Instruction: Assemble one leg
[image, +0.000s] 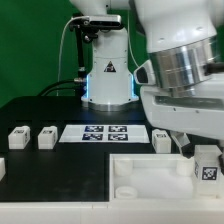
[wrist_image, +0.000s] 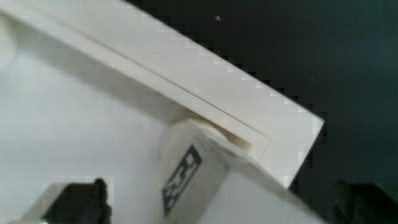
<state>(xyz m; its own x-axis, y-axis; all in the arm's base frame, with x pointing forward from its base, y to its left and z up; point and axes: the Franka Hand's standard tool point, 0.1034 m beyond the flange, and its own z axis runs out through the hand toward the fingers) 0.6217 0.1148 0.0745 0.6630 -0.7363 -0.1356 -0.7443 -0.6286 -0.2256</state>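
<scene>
Beside the marker board (image: 105, 132) lie seemingly three legs (image: 46, 137).

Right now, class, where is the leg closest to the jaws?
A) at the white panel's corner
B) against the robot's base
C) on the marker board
A: the leg stands at a corner of the white panel, tag showing; the marker board holds only tags.

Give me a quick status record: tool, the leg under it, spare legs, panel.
tool: fingers spread, looks open, touching nothing
leg at tool: small white rectangular tagged block, upright by the panel rim
panel: large white square tray-like panel, leg sits near its corner
spare legs: three alike on the black table
marker board: between the spare legs
</scene>
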